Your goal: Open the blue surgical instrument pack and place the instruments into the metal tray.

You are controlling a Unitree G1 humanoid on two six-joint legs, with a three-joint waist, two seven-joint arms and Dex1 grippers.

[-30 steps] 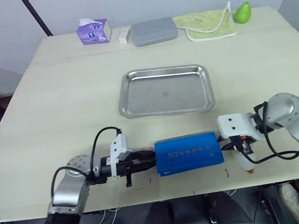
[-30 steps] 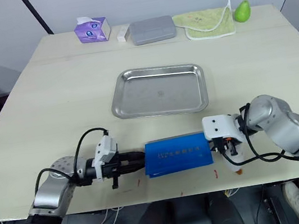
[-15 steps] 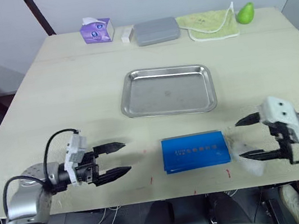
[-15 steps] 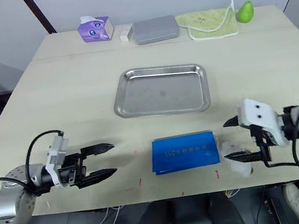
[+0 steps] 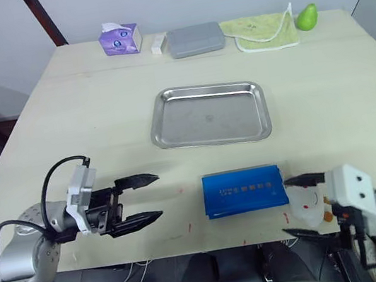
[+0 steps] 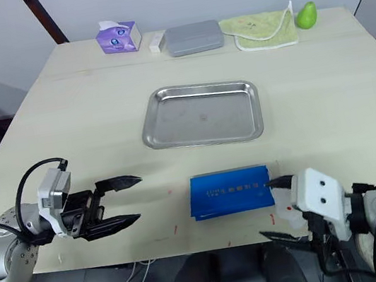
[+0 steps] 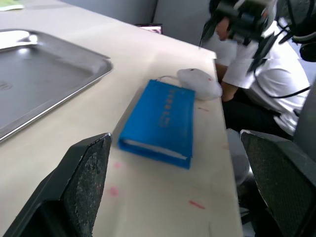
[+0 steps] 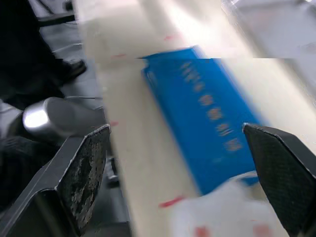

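Both arms have pulled away from the blue surgical instrument pack [image 5: 244, 190], which a second ago they pinched from either end: the left end effector [image 5: 140, 201] now hovers over the bench [image 5: 65, 132] well to the left of the pack with its two fingers spread wide and holding nothing, and the right end effector [image 5: 302, 207] has dropped back to the near right corner, past the bench edge, its fingers likewise parted and empty. Over the last half second the left arm has barely shifted, while the right one has sunk lower and nearer. Between those right fingers, just beside the pack's right end, lies a rounded white object at the near edge of the bench, with some small reddish marks on it. As for the pack, it lies flat and closed-looking near the front edge, about where it lay before, printed side up. Farther back, the metal tray [image 5: 208, 115] sits bare in the middle of the bench, apart from the pack, and no instruments can be seen anywhere. My reading is that the opening attempt has let go without exposing the tools, so the pack will likely need a fresh grasp before anything can go into the tray.
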